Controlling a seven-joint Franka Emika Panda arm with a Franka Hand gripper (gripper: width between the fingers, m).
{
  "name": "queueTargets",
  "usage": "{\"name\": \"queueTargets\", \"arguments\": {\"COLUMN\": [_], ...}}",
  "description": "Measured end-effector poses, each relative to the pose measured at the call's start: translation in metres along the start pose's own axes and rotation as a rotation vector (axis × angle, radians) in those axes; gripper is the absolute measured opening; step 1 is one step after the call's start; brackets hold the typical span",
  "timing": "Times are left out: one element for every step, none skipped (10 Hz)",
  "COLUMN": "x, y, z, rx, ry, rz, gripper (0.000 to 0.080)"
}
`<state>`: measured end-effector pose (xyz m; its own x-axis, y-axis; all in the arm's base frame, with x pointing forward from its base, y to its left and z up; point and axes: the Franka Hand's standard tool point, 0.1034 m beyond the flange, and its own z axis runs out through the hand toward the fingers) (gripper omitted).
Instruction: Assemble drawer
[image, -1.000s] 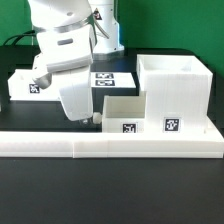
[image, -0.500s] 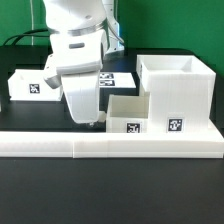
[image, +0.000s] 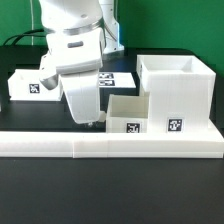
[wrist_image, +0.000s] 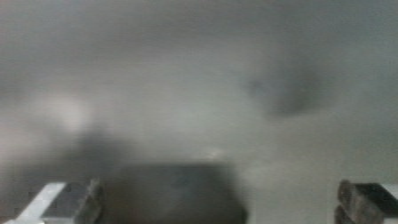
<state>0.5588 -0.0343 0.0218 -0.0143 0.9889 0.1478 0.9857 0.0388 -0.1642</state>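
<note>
The drawer's large hollow white casing (image: 178, 92) stands at the exterior view's right, its tag facing the front. A small white drawer box (image: 126, 113) sits against the casing's left side. A second small box (image: 27, 83) lies at the far left, behind the arm. My gripper (image: 92, 121) hangs low over the table, just left of the middle box and close to its left wall. The wrist view is badly blurred. It shows my two fingers (wrist_image: 64, 204) far apart, so the gripper (wrist_image: 217, 206) is open, with only a dark blur between them.
A long low white L-shaped wall (image: 110, 146) runs along the front of the parts. The marker board (image: 112, 78) lies flat behind the gripper. A dark table edge and cables show at the back left.
The gripper has turned and shifted right toward the middle box since one second ago. It has barely moved in the last half second. The casing and the middle box have shifted slightly right since one second ago.
</note>
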Motion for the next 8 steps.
{"name": "queueTargets", "arguments": {"x": [0.003,0.009,0.018,0.023,0.023,0.022,0.021,0.021], "y": [0.006,0.012,0.014,0.017,0.016,0.016,0.016,0.016], "z": [-0.007,-0.011,-0.011,-0.011,-0.011,-0.010,-0.010,-0.010], "rx": [0.002,-0.007,-0.011,-0.023,-0.023,-0.023,-0.023,-0.023], "ry": [-0.002,-0.004,-0.006,-0.010,-0.011,-0.011,-0.011,-0.011], "rz": [0.009,0.039,0.069,0.092,0.103,0.104,0.105,0.105], "gripper": [0.0649,0.0649,0.0649,0.0649,0.0649,0.0649,0.0649,0.0649]}}
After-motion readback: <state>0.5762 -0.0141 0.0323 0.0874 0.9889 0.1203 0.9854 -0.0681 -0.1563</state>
